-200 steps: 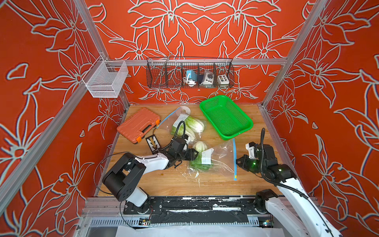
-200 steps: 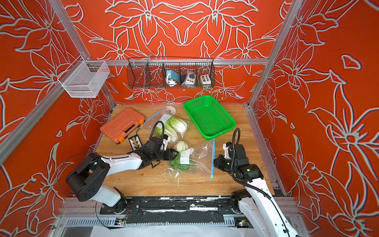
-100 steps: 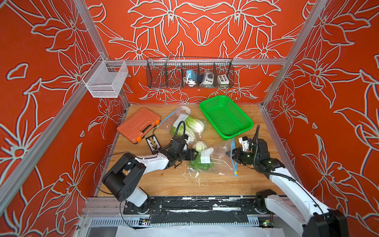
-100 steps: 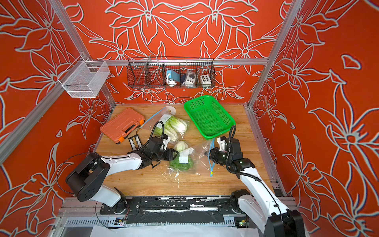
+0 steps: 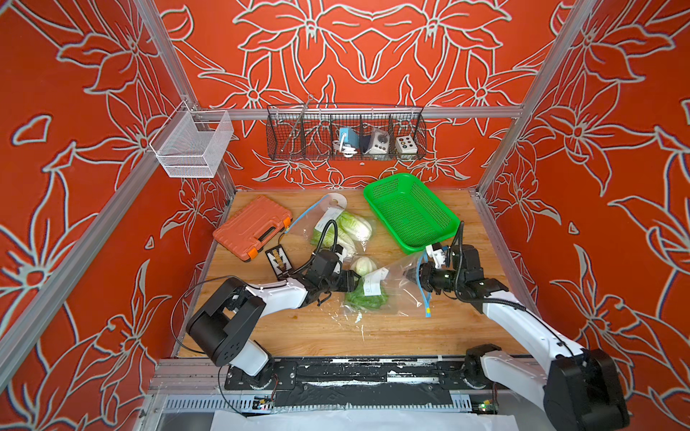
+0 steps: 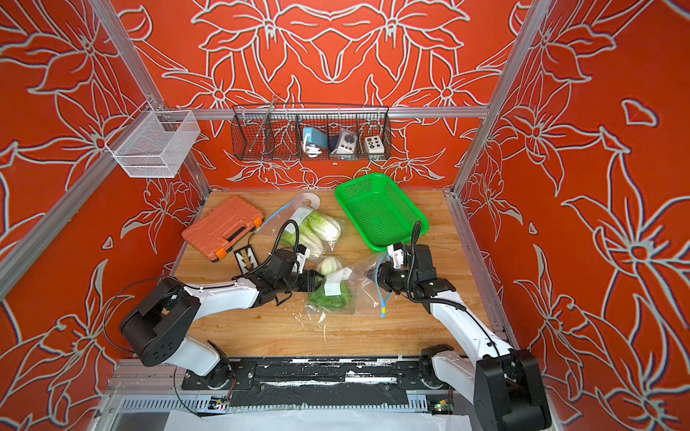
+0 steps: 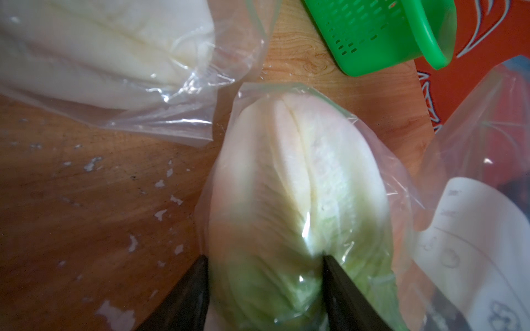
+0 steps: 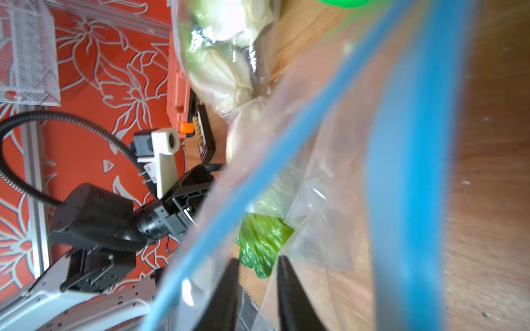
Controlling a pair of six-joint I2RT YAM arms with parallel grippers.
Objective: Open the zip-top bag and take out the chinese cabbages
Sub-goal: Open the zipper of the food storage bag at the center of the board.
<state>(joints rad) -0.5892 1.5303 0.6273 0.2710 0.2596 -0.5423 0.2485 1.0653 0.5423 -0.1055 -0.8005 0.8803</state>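
A clear zip-top bag with a blue zip lies mid-table, a chinese cabbage inside it. My left gripper is shut on that chinese cabbage through the film, one finger on each side; the wrist view shows this left gripper. My right gripper is at the bag's mouth between the two blue zip strips. The right gripper stands nearly shut with bag film between its fingers and the green leaf tip just beyond. A second bag holds two more cabbages farther back.
A green basket stands at the back right, close to my right wrist. An orange case and a small black card lie at the left. A wire rack and a white mesh basket hang on the walls.
My right arm has moved left from the table's right side to the bag's mouth, and the mouth side of the bag has lifted. The left arm has stayed on the cabbage.
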